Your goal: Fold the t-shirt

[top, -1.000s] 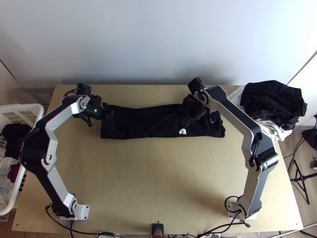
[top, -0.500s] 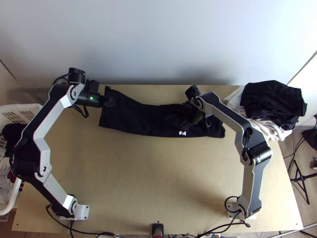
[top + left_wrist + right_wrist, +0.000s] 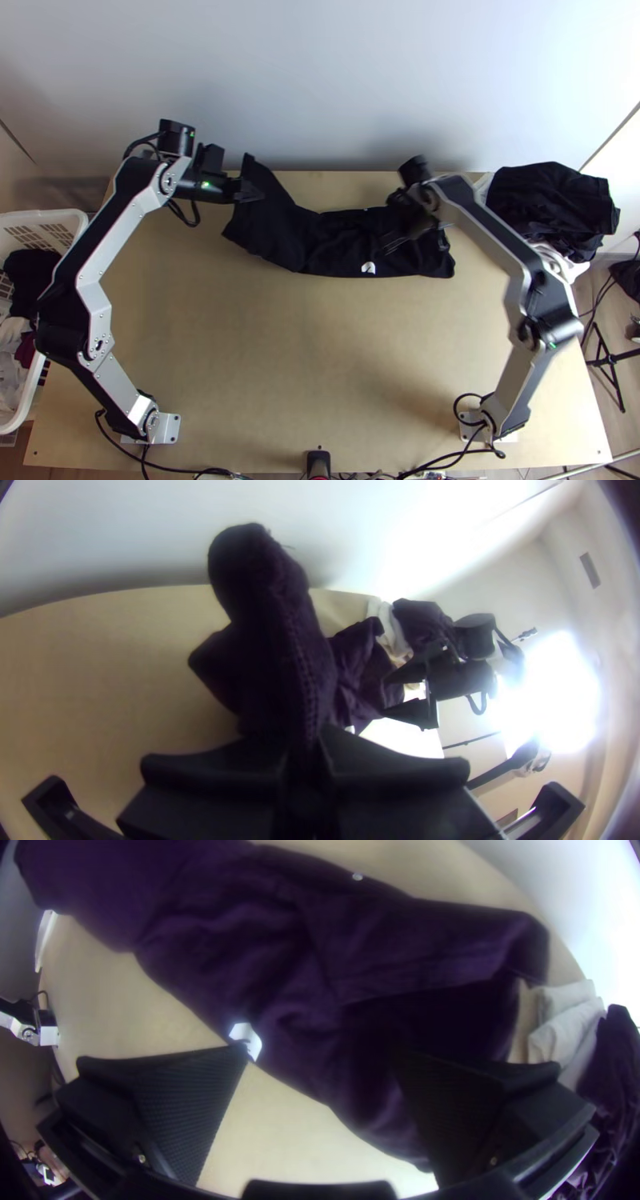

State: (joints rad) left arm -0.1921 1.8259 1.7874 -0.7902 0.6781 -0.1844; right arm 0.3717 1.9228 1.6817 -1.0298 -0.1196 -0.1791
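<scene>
Shirt (image 3: 340,244) raised rightward at left end, pinched by left claw (image 3: 303,743); right claw (image 3: 323,1055) (apart) above right half, long axis left-right.

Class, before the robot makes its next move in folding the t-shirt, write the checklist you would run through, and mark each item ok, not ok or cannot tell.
1. Left claw has hold of the t-shirt: ok, it is shut on one end.
2. Right claw is free: ok, its fingers are open with nothing gripped between them.
3. The whole t-shirt lies flat on the table: not ok, the held end is raised.
4. The t-shirt lies apart from the pile of clothes: ok, bare wood shows between them.
5. Right claw is clear of the fabric below it: cannot tell, contact is not clear.
6. The layers underneath are smooth: cannot tell, the top layer hides them.
</scene>
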